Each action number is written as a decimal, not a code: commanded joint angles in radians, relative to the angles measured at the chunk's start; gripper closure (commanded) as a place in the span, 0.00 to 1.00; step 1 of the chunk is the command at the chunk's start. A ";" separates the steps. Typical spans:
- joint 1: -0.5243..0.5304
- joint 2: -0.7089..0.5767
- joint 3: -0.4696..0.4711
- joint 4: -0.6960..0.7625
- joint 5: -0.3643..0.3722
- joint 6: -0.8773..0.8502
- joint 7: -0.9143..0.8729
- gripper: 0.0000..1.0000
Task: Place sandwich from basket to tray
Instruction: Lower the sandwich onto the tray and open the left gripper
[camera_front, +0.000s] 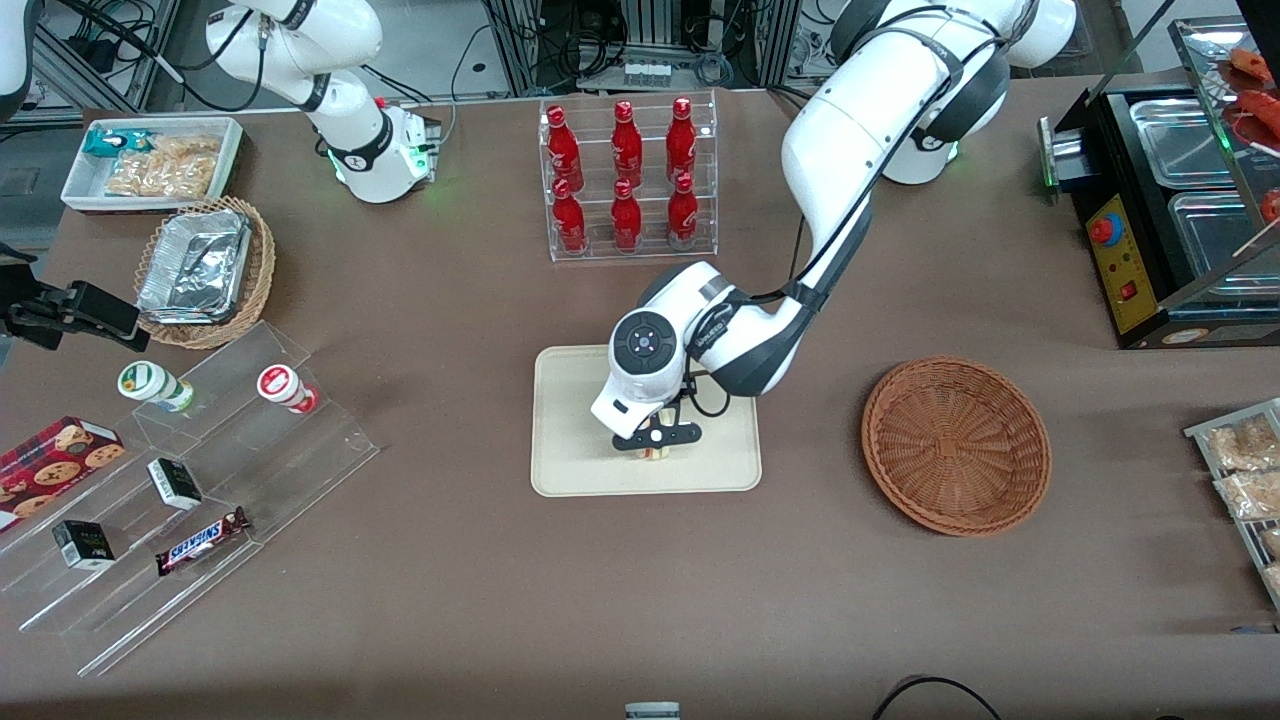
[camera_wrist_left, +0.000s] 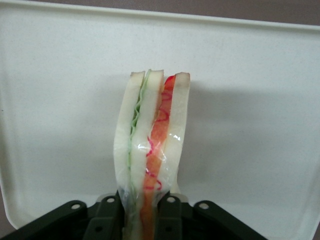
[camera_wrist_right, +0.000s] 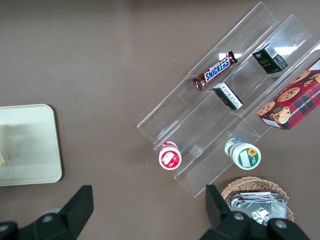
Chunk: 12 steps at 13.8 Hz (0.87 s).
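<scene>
The sandwich (camera_wrist_left: 152, 135), a clear-wrapped wedge of white bread with green and red-orange filling, stands on edge between the black fingers of my left gripper (camera_wrist_left: 141, 210), which is shut on it. In the front view the gripper (camera_front: 655, 447) hangs low over the cream tray (camera_front: 570, 440), and only a sliver of the sandwich (camera_front: 657, 454) shows under it. The tray (camera_wrist_left: 60, 100) fills the wrist view beneath the sandwich; I cannot tell whether the sandwich touches it. The reddish-brown basket (camera_front: 955, 445) lies empty beside the tray, toward the working arm's end.
A clear rack of red bottles (camera_front: 628, 180) stands farther from the camera than the tray. Toward the parked arm's end are an acrylic step stand with snacks (camera_front: 200, 480), a tan basket of foil containers (camera_front: 205, 270) and a white bin (camera_front: 150, 165). A black warmer (camera_front: 1170, 220) stands at the working arm's end.
</scene>
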 joint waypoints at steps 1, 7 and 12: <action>-0.015 0.019 0.011 0.042 0.010 -0.019 -0.021 0.23; -0.004 -0.040 0.060 0.042 0.012 -0.054 -0.016 0.00; 0.138 -0.242 0.102 0.018 0.000 -0.256 0.010 0.00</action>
